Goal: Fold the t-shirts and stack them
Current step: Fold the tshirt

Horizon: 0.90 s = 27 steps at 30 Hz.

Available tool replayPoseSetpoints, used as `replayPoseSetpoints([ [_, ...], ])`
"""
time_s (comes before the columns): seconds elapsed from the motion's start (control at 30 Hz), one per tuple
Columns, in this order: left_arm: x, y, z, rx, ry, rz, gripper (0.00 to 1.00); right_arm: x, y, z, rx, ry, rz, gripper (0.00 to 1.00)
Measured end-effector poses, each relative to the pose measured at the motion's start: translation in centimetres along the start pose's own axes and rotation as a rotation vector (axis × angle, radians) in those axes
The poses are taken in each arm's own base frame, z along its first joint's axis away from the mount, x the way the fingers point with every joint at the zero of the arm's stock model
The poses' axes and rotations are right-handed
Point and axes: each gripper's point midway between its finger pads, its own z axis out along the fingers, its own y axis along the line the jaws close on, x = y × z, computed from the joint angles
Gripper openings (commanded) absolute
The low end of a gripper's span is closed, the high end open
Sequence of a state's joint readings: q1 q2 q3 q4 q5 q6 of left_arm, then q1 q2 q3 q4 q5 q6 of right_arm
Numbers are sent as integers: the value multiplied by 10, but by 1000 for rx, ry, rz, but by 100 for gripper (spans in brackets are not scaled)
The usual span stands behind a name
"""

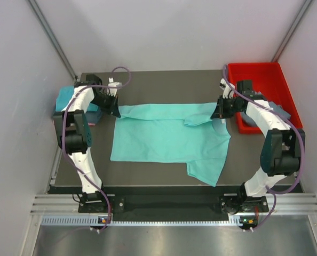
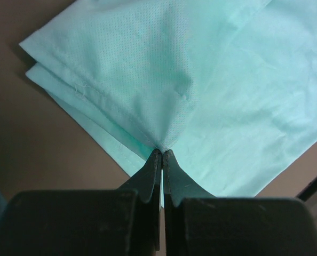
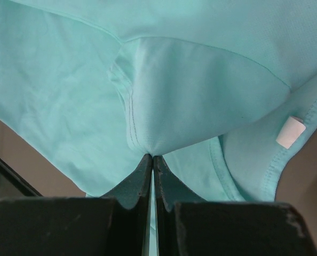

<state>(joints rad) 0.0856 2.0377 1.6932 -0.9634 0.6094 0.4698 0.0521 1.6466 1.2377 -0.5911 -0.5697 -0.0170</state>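
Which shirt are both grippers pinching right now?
The pale turquoise shirt, spread flat; left gripper and right gripper pinch its far edge. The darker teal shirt sits folded at left, the grey-blue shirt in the red tray.

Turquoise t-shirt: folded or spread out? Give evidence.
Partly folded: the turquoise t-shirt has a doubled-over far edge, pinched by the left end effector and right end effector.

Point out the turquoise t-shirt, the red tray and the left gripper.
turquoise t-shirt (image 1: 166, 140): top view, middle of its body.
red tray (image 1: 257, 80): top view, bare floor.
left gripper (image 2: 162, 152): left wrist view, between its shut fingertips.
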Motion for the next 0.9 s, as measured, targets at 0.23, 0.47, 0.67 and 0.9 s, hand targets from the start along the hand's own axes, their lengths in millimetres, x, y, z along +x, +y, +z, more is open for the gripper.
replayPoseSetpoints([
  [0.23, 12, -2, 7, 25, 44, -62, 18, 0, 0, 0, 1, 1, -9, 19],
  [0.47, 10, 5, -6, -49, 25, -118, 38, -19, 7, -15, 7, -31, -44, 34],
  [0.67, -12, -3, -37, -113, -83, -155, 45, -42, 16, -27, 8, -113, -69, 36],
  [0.9, -6, -11, -17, -27, -63, -329, 45, -56, 2, 2, -14, -77, -3, 38],
])
